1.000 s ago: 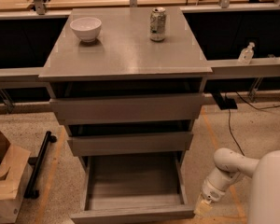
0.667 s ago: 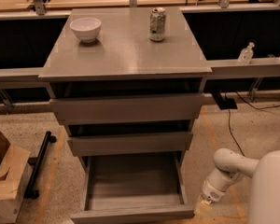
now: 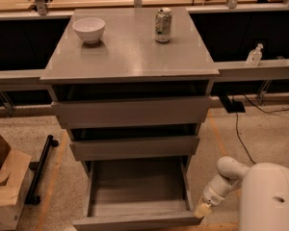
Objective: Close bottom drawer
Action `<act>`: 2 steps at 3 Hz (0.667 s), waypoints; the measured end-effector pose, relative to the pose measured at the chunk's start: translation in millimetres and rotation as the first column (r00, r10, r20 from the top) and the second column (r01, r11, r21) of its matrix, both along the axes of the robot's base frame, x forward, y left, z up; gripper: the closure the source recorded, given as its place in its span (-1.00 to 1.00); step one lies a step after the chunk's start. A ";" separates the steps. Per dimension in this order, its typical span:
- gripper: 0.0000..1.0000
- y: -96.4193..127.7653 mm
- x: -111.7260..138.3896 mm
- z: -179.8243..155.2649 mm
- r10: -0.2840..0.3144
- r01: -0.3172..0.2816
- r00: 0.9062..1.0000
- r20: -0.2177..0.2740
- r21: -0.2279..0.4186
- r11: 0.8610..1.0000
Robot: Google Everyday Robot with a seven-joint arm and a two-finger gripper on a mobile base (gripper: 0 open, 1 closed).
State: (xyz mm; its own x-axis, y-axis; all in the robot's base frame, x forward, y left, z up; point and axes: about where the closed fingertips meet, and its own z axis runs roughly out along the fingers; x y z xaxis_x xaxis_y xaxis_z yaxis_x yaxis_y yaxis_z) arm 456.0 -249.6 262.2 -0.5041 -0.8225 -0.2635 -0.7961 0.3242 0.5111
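Pincer (image 3: 201, 210) edged leftward, beside bottom drawer (image 3: 137, 189) corner

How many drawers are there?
3: the top drawer, the middle drawer, and the bottom drawer pulled far out. The robot's hand is beside its front corner.

The grey wood-grain, flat-fronted bottom drawer (image 3: 135, 221) is showing the same muted grey as the smooth cabinet top (image 3: 130, 59). The round white ceramic bowl (image 3: 89, 29) is gleaming pale. The silvery metal can (image 3: 163, 25) is carrying what may be greenish print. The tan-tipped gripper (image 3: 201, 210), hanging just right of the drawer's front corner, is ending a white arm (image 3: 229, 173) above speckled beige floor (image 3: 260, 134).
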 end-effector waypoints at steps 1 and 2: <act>1.00 1.9 12.2 -43.8 -0.023 0.023 0.998 -0.053 0.005 1.000; 1.00 1.6 10.1 -62.4 -0.039 0.040 0.995 -0.092 0.005 0.999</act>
State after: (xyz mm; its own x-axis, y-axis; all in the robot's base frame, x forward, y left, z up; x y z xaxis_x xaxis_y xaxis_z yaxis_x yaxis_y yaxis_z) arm 466.1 -248.0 199.9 -0.5582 -0.7999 -0.2202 -0.7325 0.3505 0.5836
